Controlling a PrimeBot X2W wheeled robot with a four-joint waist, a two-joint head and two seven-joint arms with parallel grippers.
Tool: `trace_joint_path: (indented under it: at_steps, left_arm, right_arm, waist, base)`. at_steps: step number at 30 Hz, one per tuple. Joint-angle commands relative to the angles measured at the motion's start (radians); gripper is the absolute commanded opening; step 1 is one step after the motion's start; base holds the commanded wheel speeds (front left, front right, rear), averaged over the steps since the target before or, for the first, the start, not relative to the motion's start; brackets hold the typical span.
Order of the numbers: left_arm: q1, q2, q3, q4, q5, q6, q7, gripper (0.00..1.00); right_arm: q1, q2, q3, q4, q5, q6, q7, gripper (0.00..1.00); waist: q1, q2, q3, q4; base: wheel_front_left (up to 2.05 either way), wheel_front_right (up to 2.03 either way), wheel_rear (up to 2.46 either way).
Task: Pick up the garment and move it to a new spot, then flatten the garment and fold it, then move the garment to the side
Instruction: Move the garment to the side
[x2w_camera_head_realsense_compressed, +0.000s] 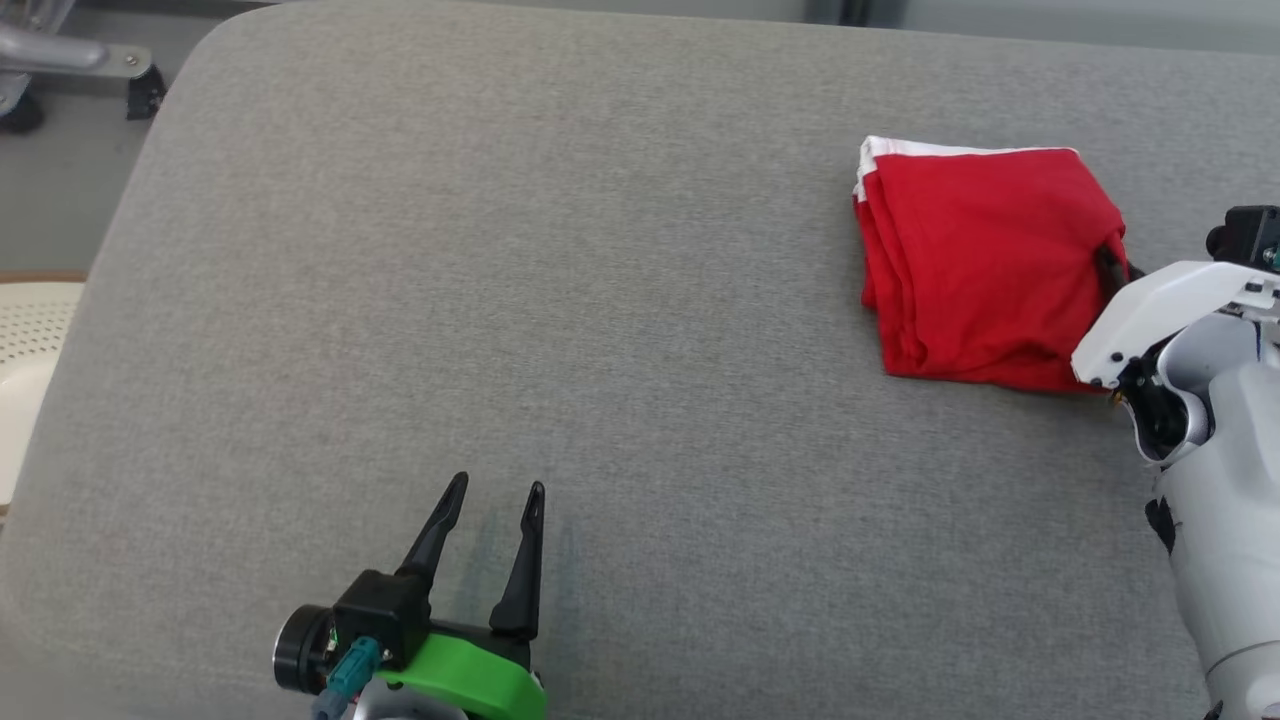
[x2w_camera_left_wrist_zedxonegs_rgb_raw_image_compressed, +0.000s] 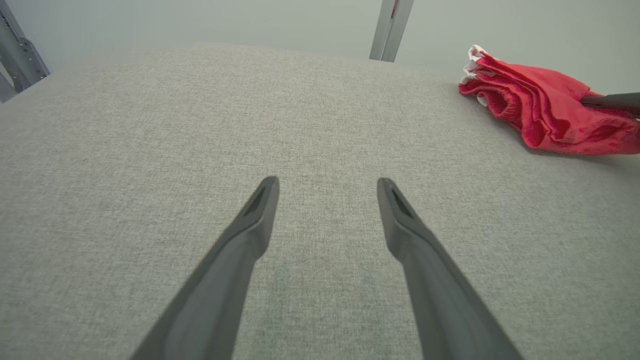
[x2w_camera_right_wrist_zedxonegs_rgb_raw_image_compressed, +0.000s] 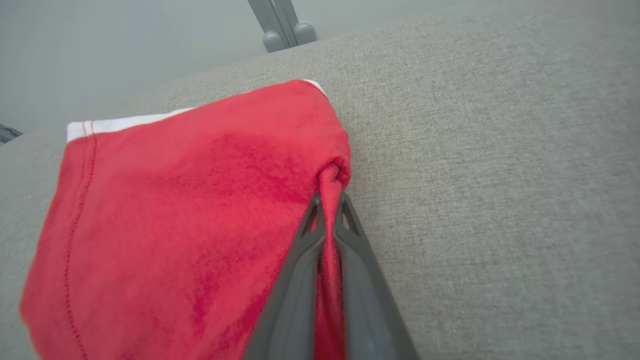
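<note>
Head view: the left gripper (x2w_camera_head_realsense_compressed: 499, 483), at 6 o'clock, is spread and empty. The garment (x2w_camera_head_realsense_compressed: 985, 265) lies folded at 2 o'clock on the grey cushion (x2w_camera_head_realsense_compressed: 600, 250).

Left wrist view: its fingers touch nothing.

Right wrist view: the right gripper (x2w_camera_right_wrist_zedxonegs_rgb_raw_image_compressed: 329, 200) is clenched on the garment's edge.

Folding looks done; I judge the move aside is left.

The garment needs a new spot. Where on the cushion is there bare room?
Bare: the grey cushion from its left edge to the red garment, ahead of the open left gripper. Crowded: the right side, where the right gripper pinches the garment's edge.
</note>
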Motion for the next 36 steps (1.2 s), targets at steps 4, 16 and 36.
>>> trace_joint_path:
  at_steps: [4, 16, 36]
  left_arm:
    - [0.019, 0.002, 0.021, 0.001, 0.013, -0.006, -0.003, 1.0]
    - [-0.034, 0.003, 0.004, 0.005, 0.041, -0.031, -0.003, 1.0]
    - [-0.046, 0.003, 0.023, 0.009, 0.043, -0.036, -0.003, 1.0]
  right_arm:
    - [0.009, -0.048, 0.073, -0.076, 0.053, -0.002, 0.002, 0.0]
    - [0.086, -0.256, 0.035, -0.248, 0.104, -0.002, 0.146, 0.0]
    - [0.012, -0.328, -0.205, -0.095, -0.252, -0.002, 0.071, 0.22]
  waist:
    - [-0.0001, 0.0, -0.026, -0.177]
    - [-0.0001, 0.0, 0.003, -0.338]
    - [-0.0001, 0.0, 0.106, -0.197]
  base:
    - [0.0, 0.0, 0.0]
    - [0.0, 0.0, 0.0]
    - [0.0, 0.0, 0.0]
